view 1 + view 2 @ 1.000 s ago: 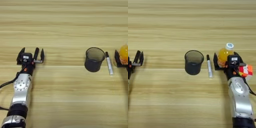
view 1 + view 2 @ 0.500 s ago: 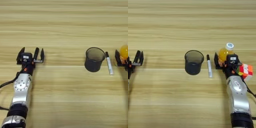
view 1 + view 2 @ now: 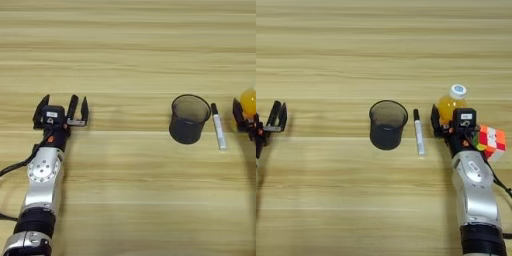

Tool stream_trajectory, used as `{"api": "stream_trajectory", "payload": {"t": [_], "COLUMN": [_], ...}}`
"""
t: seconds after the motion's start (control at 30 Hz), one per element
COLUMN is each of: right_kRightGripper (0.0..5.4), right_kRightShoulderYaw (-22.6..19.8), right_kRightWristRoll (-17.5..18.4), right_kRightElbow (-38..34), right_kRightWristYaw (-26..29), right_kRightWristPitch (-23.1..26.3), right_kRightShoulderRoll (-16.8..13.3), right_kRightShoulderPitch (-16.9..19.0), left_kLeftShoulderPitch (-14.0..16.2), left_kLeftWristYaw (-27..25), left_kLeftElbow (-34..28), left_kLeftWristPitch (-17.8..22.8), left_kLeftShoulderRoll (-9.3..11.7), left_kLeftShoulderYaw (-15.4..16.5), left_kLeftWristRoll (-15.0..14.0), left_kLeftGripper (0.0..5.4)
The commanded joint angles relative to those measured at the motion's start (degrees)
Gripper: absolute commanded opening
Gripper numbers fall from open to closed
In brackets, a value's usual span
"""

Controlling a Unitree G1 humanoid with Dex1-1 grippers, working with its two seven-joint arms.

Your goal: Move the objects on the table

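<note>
A small orange juice bottle (image 3: 447, 105) with a white cap stands at the right. My right gripper (image 3: 452, 120) is closed around it, with one black finger (image 3: 435, 121) at the bottle's left side and the other hidden behind the wrist block. Just right of that wrist lies a multicoloured puzzle cube (image 3: 491, 141). A white marker (image 3: 418, 132) with a black cap lies left of the bottle, beside an upright black mesh cup (image 3: 388, 124). Far to the left, my left gripper (image 3: 60, 107) rests open on the table (image 3: 130, 50), holding nothing.
My left arm (image 3: 42, 175) stretches from the lower left corner along the wood. My right arm (image 3: 476, 195) comes up from the bottom right. A thin cable (image 3: 15, 167) runs beside the left arm.
</note>
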Motion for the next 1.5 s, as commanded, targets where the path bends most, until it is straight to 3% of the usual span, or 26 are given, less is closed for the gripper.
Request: {"api": "stream_trajectory", "payload": {"t": [0.03, 0.27, 0.5, 0.8, 1.07, 1.27, 1.5], "right_kRightGripper": [3.41, 3.41, 3.41, 3.41, 3.41, 3.41, 3.41], "right_kRightShoulderYaw": [0.1, 0.7, 3.1, 15.6, 27.3, 32.5, 34.8], "right_kRightWristRoll": [-0.2, -0.5, -1.9, -3.0, -5.3, -6.8, -7.1], "right_kRightElbow": [-4.9, -12.8, -25.2, -35.2, -29.0, -21.2, -12.1], "right_kRightWristYaw": [-1.0, -2.3, -4.1, -3.7, -2.9, -2.4, -2.4], "right_kRightWristPitch": [1.1, 4.7, 10.7, 18.4, 17.6, 13.3, 8.1], "right_kRightShoulderRoll": [0.0, -0.4, -0.3, 5.7, 13.3, 16.8, 18.8], "right_kRightShoulderPitch": [-1.0, -3.0, -7.8, -13.4, -15.9, -12.7, -8.7], "left_kLeftShoulderPitch": [0.2, -0.1, -0.2, -0.4, -0.4, -0.2, -0.4], "left_kLeftWristYaw": [0.3, 0.6, 0.7, 1.3, 1.9, 2.3, 2.4], "left_kLeftElbow": [0.1, 0.6, 0.9, 1.2, 1.1, 0.5, 0.6], "left_kLeftWristPitch": [0.2, 0.3, 0.2, 0.0, -0.1, 0.1, 0.2], "left_kLeftShoulderRoll": [-0.2, -0.6, -0.8, -1.0, -1.3, -1.6, -1.6], "left_kLeftShoulderYaw": [-0.4, -0.4, -0.5, -0.8, -1.2, -1.3, -1.5], "left_kLeftWristRoll": [0.8, 1.3, 1.5, 1.9, 2.0, 2.0, 2.0], "left_kLeftGripper": [5.40, 5.40, 5.40, 5.40, 5.40, 5.40, 5.40]}}
